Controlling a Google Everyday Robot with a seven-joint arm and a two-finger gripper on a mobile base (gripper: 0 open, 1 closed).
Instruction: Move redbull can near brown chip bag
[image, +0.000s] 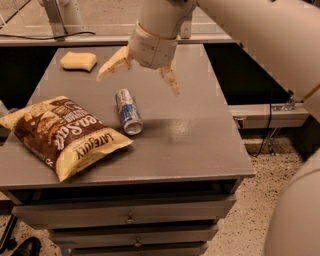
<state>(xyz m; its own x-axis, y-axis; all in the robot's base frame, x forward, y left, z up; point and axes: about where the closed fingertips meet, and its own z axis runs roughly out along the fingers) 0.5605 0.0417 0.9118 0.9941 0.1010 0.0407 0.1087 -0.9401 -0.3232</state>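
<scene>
The redbull can (128, 111) lies on its side on the grey table (200, 135), just right of the brown chip bag (62, 132), almost touching the bag's right edge. The chip bag lies flat at the table's front left, dark brown with cream edges. My gripper (139, 74) hangs above and behind the can, fingers spread wide open and empty, one fingertip (107, 70) to the left and one to the right. The gripper does not touch the can.
A yellow sponge (78, 61) sits at the table's back left corner. The table has drawers below its front edge (130, 217). A ledge with a cable runs behind the table. My large white arm fills the upper right.
</scene>
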